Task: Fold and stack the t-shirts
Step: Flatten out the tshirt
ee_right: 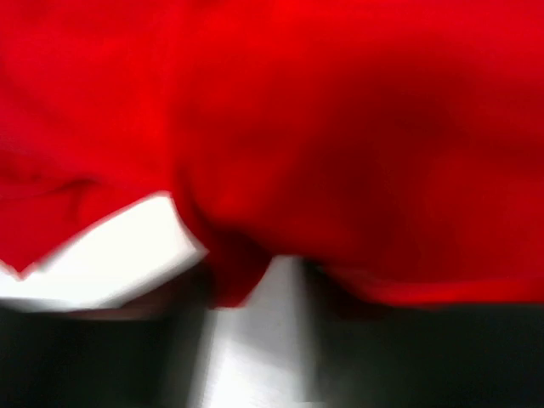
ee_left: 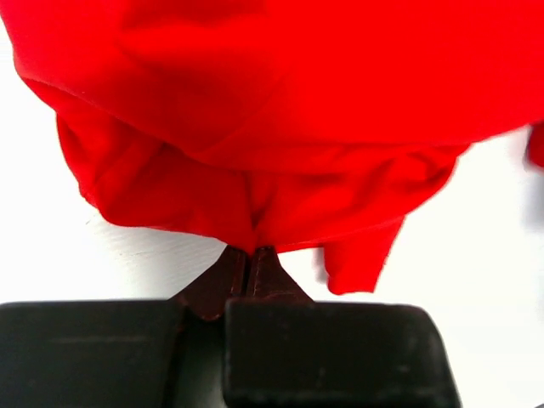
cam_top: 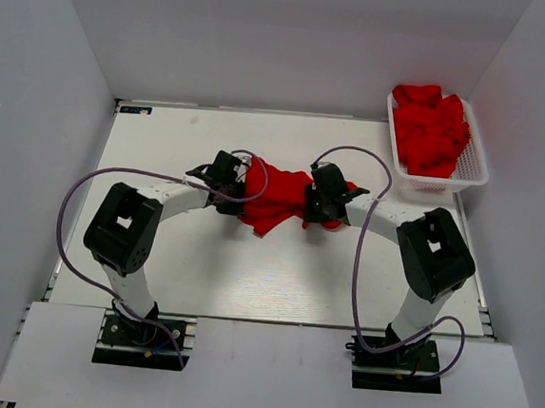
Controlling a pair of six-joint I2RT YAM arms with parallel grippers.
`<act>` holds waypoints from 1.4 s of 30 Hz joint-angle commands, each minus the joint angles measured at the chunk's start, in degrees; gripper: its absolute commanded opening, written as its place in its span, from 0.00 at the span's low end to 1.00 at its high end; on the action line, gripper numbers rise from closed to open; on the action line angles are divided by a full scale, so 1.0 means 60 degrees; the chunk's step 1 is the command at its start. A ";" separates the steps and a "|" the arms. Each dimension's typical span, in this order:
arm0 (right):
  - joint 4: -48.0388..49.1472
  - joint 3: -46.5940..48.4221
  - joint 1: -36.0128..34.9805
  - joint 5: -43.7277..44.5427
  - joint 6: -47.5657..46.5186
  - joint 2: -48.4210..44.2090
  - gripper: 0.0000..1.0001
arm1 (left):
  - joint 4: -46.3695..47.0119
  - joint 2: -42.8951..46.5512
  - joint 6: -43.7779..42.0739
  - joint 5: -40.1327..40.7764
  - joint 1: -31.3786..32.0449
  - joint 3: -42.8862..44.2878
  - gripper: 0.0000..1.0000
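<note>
Both angled inward, left claw (ee_left: 251,259) pinching t-shirt (cam_top: 277,203), right claw closing on it

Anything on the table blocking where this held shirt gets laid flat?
Nothing visible does. The t-shirt is bunched between left gripper and right gripper; the table near it is bare, and the white mesh basket stands apart at the far right corner.

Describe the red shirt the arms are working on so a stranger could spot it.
Look at the middle of the white table, in front of the two arms. A bunched red t-shirt sits there between the left gripper, which pinches its edge, and the right gripper. Unlike the other red shirts heaped in the white basket at the far right, it is outside the basket.
</note>
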State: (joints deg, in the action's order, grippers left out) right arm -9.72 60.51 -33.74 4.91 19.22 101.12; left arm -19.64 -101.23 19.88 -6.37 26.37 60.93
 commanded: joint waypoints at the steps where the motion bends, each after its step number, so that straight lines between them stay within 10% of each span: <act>1: 0.0535 0.0476 0.0012 0.1320 0.0941 -0.0109 0.19 | 0.0490 0.1107 -0.0178 0.0110 0.0029 0.0114 0.00; 2: 0.0550 0.0476 0.0027 0.1495 0.1087 -0.0197 0.00 | 0.0490 0.1270 -0.0178 0.0110 0.0029 0.0114 0.00; 10: 0.0930 -0.0123 0.0159 0.4578 0.0561 -0.2758 0.00 | 0.0710 0.2516 -0.0383 0.0445 -0.0176 0.0845 0.00; 21: 0.1266 0.0198 0.1886 0.7092 -0.0434 -0.5265 0.00 | -0.0243 0.3131 -0.0821 0.4180 -0.0264 0.3159 0.00; 42: 0.1271 0.4210 0.2561 0.3534 -0.4155 -0.7859 0.00 | 0.0271 0.6221 -0.3269 0.3830 -0.0352 0.5504 0.00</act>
State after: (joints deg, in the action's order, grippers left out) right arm -2.24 81.03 -18.74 30.17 -2.15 55.83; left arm -19.07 -67.29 2.90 18.50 24.69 91.09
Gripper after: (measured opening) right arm 0.014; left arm 0.038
